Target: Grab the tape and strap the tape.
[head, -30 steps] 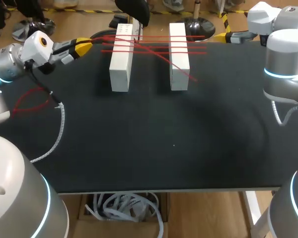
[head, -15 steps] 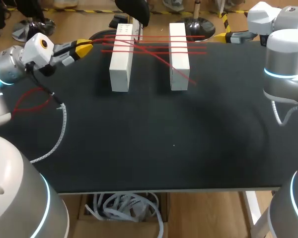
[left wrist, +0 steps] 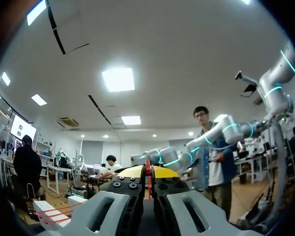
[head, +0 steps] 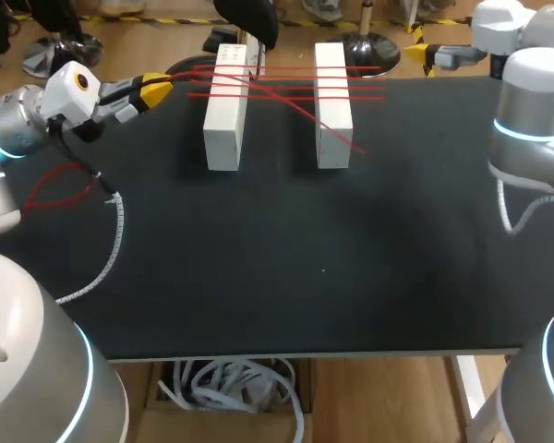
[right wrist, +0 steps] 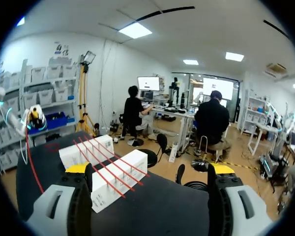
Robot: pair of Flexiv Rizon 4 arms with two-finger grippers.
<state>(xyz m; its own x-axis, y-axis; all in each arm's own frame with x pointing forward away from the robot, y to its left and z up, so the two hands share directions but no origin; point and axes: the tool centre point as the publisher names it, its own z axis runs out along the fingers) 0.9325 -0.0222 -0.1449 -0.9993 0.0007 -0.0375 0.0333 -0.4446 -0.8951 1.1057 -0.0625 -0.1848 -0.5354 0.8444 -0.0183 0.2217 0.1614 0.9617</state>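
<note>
Down on the flat black counter (head: pixel 323 268) stand two long white blocks side by side, the left block (head: pixel 223 111) and the right block (head: pixel 332 106), with a gap between them. Thin red tape (head: pixel 286 85) runs across their far ends in a few lines. One line slants over the right block and ends on the counter just past it.

The left gripper (head: pixel 159 89) sits near the left block, by the counter's far left corner. Its yellow tips are pressed together on the red tape. From its wrist camera I can see the red strand pinched right between them. It has hardly moved in the last second. A loose loop (head: pixel 51 189) of the same tape lies on the counter beside that arm.

The right gripper (head: pixel 419 55) is what changed. Half a second ago it was at the counter's far edge, close to the ends of the red lines. Now it has lifted up and away, past the edge. Its fingers are wide apart with nothing between them. The blocks and the tape are ahead of it and lower down.

I think the right arm is getting out of the way. The pulling is now up to the left gripper. It must keep the tape tight on the next wrap, or the lines could slip off the blocks.
</note>
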